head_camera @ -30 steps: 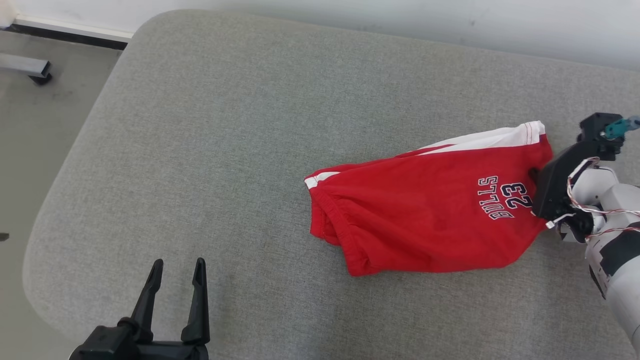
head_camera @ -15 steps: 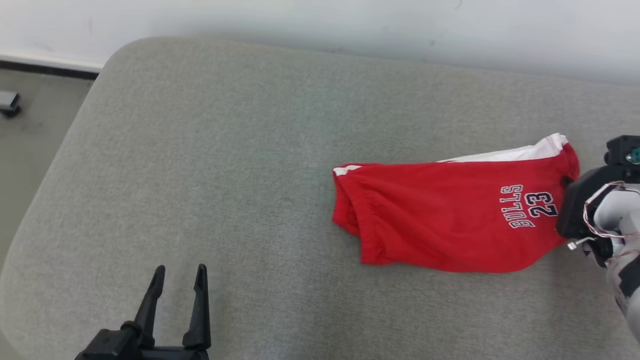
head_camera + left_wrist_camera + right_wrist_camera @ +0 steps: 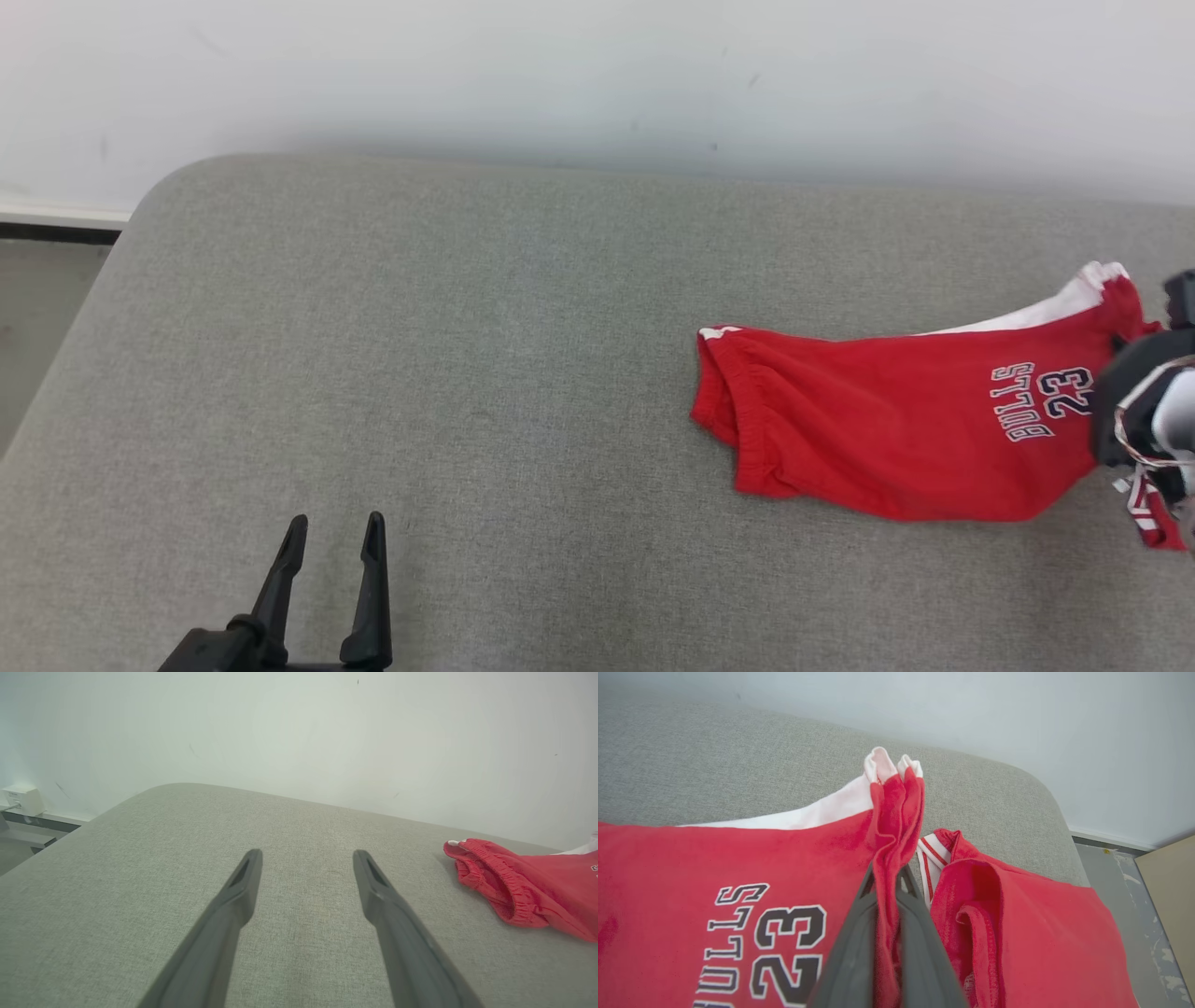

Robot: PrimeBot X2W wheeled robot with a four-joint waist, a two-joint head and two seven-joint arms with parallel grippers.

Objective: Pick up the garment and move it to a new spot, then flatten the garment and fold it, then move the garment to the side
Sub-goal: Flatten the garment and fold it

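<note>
Garment point(image 3: 887, 448): red shorts with a white side stripe and "BULLS 23" print, laid at 3 o'clock on the grey padded worktop point(image 3: 420, 355), waistband turned toward 9 o'clock.
Right gripper point(image 3: 887, 877): fingers pressed together on a bunched hem fold at the shorts' 3 o'clock end.
Left gripper point(image 3: 336, 519): fingers held apart at 7 o'clock, well apart from the shorts.

Grey cushion point(image 3: 467, 373), white wall point(image 3: 560, 75), grey floor point(image 3: 33, 317)
</note>
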